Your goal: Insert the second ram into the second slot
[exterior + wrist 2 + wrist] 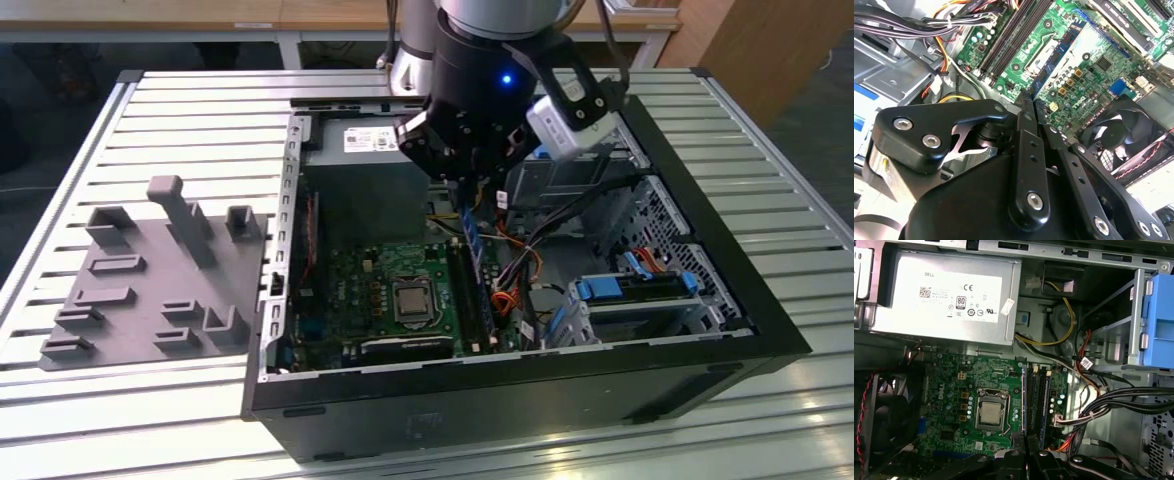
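In the exterior view, your gripper [461, 195] reaches down into an open computer case [534, 400] on a slatted metal table [107, 420]. Its fingers are pressed together on the second ram [470, 238], a thin blue stick held on edge. The stick hangs at the 12 o'clock end of the memory slots [470, 300], at 2 o'clock from the CPU socket [404, 297]. Whether it touches a slot, you cannot tell. A grey fixture plate [147, 290] lies at 9 o'clock from the case.
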You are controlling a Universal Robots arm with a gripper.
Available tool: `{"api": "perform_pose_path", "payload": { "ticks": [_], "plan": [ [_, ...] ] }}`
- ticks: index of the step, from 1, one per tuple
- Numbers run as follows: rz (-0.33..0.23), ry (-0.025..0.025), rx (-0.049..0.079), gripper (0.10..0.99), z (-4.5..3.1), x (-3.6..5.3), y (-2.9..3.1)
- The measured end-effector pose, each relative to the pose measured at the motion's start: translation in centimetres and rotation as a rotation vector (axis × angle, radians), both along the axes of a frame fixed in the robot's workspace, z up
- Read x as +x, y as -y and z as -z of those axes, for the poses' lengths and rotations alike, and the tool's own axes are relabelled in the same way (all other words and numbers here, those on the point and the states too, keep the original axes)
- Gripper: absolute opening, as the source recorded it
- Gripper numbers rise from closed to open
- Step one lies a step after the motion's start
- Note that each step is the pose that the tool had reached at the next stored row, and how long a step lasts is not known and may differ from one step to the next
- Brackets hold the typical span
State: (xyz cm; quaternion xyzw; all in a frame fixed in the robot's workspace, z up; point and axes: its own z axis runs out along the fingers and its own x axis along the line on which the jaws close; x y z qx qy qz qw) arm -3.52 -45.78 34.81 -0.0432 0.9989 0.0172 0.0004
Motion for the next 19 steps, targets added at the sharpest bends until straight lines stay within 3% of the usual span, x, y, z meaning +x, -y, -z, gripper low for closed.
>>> {"api": "perform_pose_path", "payload": {
  "ticks": [19],
  "plan": [
    [0.000, 0.0000, 0.000, 0.133, 0.83, 0.00, 0.11]
  ]
}}
